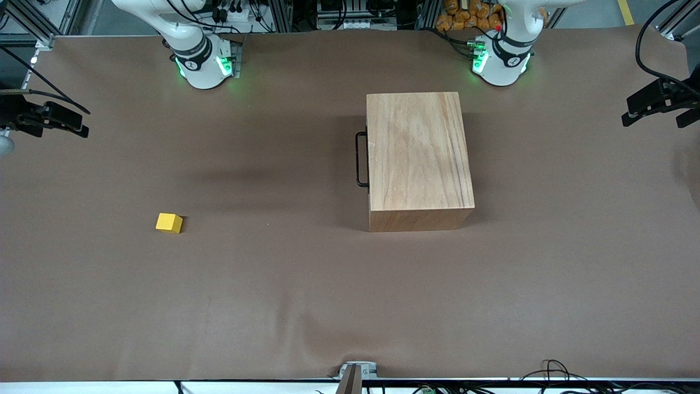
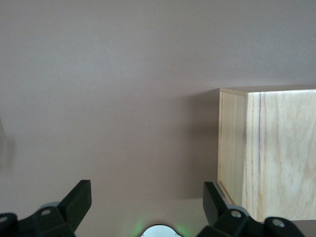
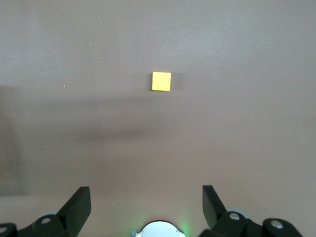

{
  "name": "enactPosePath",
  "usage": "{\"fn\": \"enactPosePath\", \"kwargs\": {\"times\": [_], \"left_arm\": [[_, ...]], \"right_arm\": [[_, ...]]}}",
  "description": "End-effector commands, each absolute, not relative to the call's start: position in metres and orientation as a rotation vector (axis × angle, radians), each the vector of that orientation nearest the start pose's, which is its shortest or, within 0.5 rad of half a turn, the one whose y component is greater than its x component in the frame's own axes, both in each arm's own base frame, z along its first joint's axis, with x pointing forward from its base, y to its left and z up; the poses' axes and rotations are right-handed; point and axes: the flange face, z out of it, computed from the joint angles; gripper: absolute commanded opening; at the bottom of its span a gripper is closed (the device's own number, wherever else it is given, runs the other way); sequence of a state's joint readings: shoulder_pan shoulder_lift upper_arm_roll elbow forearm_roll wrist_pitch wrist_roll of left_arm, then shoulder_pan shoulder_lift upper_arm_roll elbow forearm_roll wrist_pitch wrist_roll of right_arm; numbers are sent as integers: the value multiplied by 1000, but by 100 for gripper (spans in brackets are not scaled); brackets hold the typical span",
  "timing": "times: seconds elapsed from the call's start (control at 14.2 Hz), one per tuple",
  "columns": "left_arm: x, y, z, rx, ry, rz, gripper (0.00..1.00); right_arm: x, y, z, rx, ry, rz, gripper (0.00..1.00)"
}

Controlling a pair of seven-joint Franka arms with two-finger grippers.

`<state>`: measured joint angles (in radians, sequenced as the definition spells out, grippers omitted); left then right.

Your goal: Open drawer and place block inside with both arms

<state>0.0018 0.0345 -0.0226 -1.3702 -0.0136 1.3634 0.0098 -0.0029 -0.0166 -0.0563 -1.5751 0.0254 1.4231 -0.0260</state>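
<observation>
Toward the right arm's end of the brown worktop (image 1: 306, 306) sits the yellow block (image 1: 168, 222), alone on the bare surface and well apart from everything else. The right wrist view looks straight down on the block (image 3: 161, 81). The right hand (image 3: 146, 205) hangs high over the worktop, its two black fingers (image 3: 79, 202) spread wide with nothing between them.

Toward the left arm's end stands the light wooden box (image 1: 417, 158), its top grain running from the robots' side toward the front camera. The drawer is pushed fully in; only its black wire loop handle (image 1: 361, 159) shows, standing out from the box face that looks toward the block. The block lies nearer to the front camera than the handle.

The left wrist view shows one corner of the wooden box (image 2: 269, 155) on the worktop (image 2: 108, 98). The left hand (image 2: 147, 205) hangs over the worktop beside the box, fingers (image 2: 213, 200) apart and empty.
</observation>
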Motion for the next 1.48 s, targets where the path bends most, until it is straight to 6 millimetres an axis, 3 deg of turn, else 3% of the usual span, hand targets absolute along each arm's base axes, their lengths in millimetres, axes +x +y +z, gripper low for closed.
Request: {"fn": "enactPosePath", "kwargs": {"times": [0.0, 0.85, 1.2, 1.41], "left_arm": [[539, -9, 686, -3134, 77, 53, 100], [541, -20, 679, -3149, 104, 87, 100], [544, -67, 666, -3157, 97, 131, 100], [543, -114, 655, -3153, 70, 166, 100]], "right_arm": [[531, -23, 626, -3105, 28, 199, 100], [531, -8, 630, -3111, -1, 174, 100], [529, 6, 632, -3127, -47, 180, 100], [531, 8, 629, -3156, -74, 184, 100]]}}
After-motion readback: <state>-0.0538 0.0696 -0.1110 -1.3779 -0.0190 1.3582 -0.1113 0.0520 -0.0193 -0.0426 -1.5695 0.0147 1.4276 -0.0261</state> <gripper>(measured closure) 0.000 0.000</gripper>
